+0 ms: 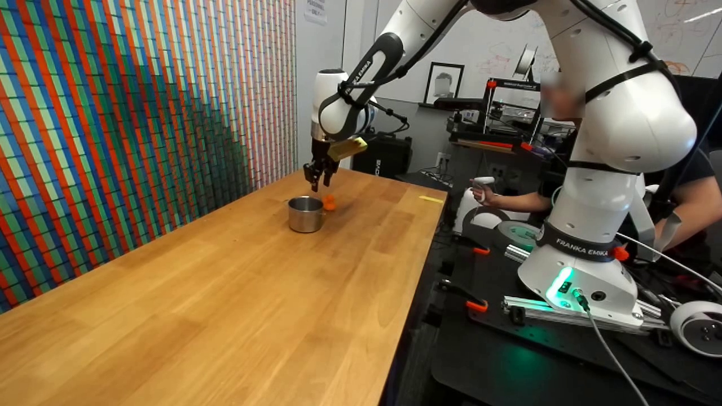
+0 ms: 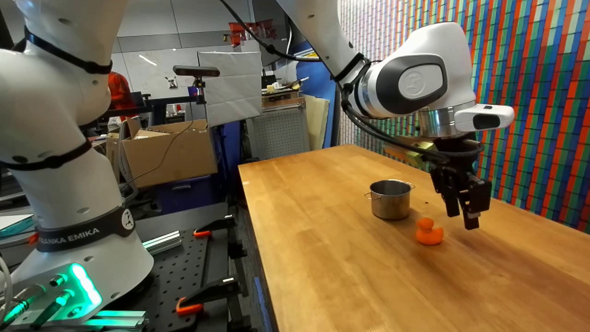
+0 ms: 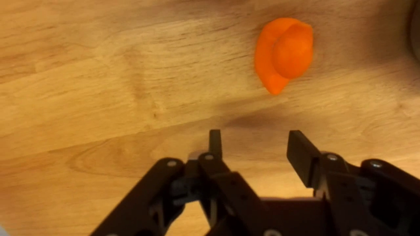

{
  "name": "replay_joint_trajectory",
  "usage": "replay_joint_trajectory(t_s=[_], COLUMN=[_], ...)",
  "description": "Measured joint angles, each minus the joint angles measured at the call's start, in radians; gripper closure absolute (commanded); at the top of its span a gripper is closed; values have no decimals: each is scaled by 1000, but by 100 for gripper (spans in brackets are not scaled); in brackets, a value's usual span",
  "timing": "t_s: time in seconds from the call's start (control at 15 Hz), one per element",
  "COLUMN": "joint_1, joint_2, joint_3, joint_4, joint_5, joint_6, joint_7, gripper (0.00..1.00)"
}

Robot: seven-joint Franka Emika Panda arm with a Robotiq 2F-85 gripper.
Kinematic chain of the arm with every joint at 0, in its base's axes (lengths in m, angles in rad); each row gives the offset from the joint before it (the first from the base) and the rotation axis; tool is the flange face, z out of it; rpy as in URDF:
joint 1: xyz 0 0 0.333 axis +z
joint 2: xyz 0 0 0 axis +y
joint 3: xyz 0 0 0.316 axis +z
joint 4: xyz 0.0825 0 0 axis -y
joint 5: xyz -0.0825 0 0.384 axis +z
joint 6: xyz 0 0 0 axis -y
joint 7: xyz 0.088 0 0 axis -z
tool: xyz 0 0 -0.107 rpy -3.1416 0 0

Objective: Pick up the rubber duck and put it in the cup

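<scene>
Wrist view, pincer (image 3: pixel 256 147) parted, rubber duck (image 3: pixel 283 55) nearby

A long, light-brown wooden table (image 1: pixel 225 316) runs alongside a red, green, blue and pale striped tile panel (image 1: pixel 169 84). A short, flat yellow strip (image 1: pixel 431 199) lies near the table's edge. An open brown cardboard box (image 2: pixel 170 157) sits above a blue plastic bin (image 2: pixel 193 198) in an exterior view. A rectangular black-framed picture (image 1: pixel 443 84) shows against a marked whiteboard (image 1: pixel 479 51).
</scene>
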Motion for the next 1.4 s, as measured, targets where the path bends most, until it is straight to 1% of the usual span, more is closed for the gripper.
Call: replay_joint_trajectory(t_s=[0.13, 0.4, 0.8, 0.87, 0.93, 1.0, 1.07, 1.2, 1.33, 1.4], joint_1=[14, 48, 134, 149, 165, 181, 194, 214, 228, 233], joint_2=[0, -2, -8, -9, -9, -9, -9, -9, -9, -9], joint_3=[-22, -59, -94, -102, -112, -122, -132, -150, -168, -176], joint_4=[-5, -29, -103, -117, -131, -144, -156, -171, -180, -182], joint_5=[0, 0, -1, -1, -1, -2, -2, -2, -2, -2], joint_6=[2, 5, 72, 82, 91, 102, 108, 116, 118, 119], joint_7=[50, 156, 281, 298, 313, 326, 339, 361, 374, 378], gripper=[1, 0, 0, 25, 26, 32, 42, 58, 72, 81])
